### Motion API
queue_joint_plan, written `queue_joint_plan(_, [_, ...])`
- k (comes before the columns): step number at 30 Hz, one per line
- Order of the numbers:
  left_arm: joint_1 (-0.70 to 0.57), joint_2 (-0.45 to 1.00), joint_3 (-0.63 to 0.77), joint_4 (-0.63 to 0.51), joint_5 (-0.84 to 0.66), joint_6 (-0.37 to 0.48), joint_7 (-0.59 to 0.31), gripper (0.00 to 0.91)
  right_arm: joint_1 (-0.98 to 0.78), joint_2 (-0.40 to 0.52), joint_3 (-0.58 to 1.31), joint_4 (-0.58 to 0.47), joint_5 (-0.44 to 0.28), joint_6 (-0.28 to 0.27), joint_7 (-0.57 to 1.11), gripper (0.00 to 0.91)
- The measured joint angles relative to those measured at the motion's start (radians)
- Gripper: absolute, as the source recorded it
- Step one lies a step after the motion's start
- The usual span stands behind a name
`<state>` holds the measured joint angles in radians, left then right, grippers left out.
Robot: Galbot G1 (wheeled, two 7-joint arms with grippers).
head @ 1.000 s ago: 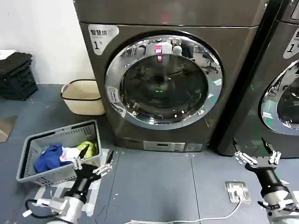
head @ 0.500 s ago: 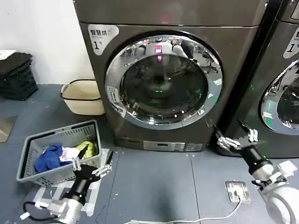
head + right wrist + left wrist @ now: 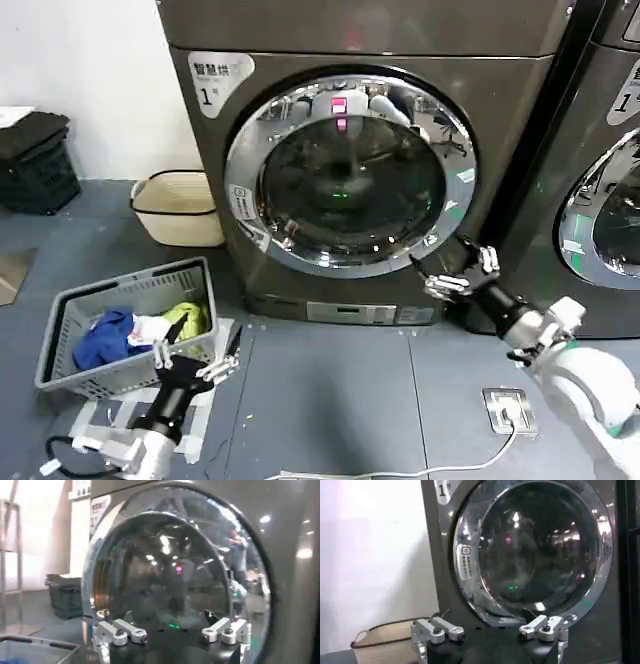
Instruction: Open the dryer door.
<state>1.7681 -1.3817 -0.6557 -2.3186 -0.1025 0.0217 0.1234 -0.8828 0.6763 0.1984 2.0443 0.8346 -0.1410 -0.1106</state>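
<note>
Here the right gripper (image 3: pixel 452 268) — fingers wide — nears the shut dryer door (image 3: pixel 350 172).

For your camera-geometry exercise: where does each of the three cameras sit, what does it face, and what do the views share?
Head view: from the robot's head, looking down at the dryer door, left gripper and right gripper.
Left wrist view: faces the door past the open left gripper.
Right wrist view: close to the door, open right gripper in front.
All three share the door.
</note>
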Motion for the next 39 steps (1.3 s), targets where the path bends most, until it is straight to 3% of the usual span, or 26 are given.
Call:
queue_joint_plan(19, [0.013,-0.009,-0.002,-0.007,0.015,-0.006,0.001,0.907,0.413,0.067,-0.393,-0.129,0.063,0.010,-0.012,0.907])
queue_joint_plan(39, [0.038,-0.018,-0.006,-0.036,0.025,-0.008,0.004,0.907,0.653,0.229,-0.647,-0.327,0.068,0.025,-0.023,0.907])
